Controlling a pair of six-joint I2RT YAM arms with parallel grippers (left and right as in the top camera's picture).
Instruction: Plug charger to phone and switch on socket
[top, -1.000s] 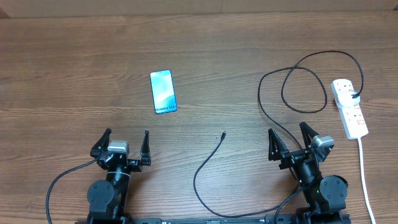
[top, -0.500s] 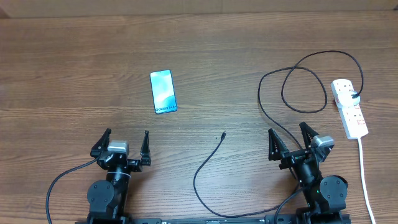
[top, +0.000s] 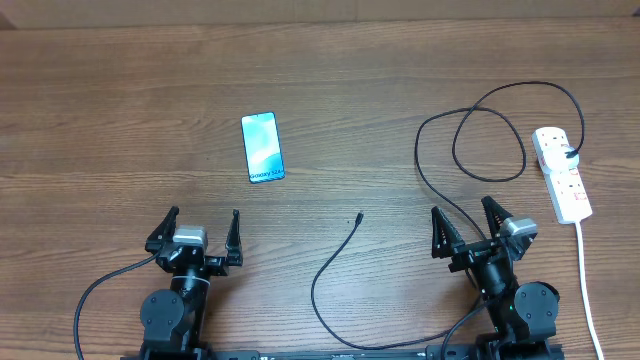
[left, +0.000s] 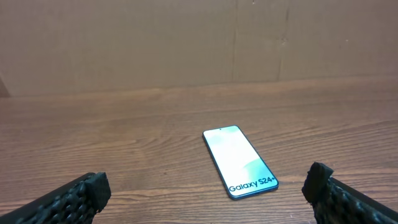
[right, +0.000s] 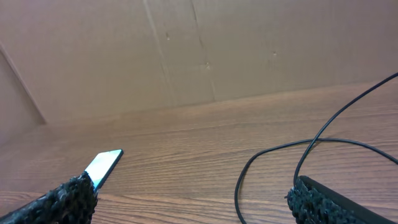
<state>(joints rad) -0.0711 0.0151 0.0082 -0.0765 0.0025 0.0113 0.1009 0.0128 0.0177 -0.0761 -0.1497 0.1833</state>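
The phone (top: 262, 147) lies flat on the wooden table, light blue screen up, "Galaxy" text at its near edge; the left wrist view shows the phone (left: 240, 160) ahead. The charger's black cable (top: 470, 120) loops from the socket (top: 562, 173), a white power strip at the right, and runs back along the near edge to its plug tip (top: 359, 217) in the middle. My left gripper (top: 203, 227) stands open near the front left, nothing between its fingers. My right gripper (top: 467, 218) stands open at the front right, beside the cable (right: 273, 158). The phone (right: 103, 165) shows partly behind its left finger.
A thick white cord (top: 588, 285) runs from the power strip toward the table's front right edge. A brown cardboard wall (left: 186, 43) stands behind the table's far edge.
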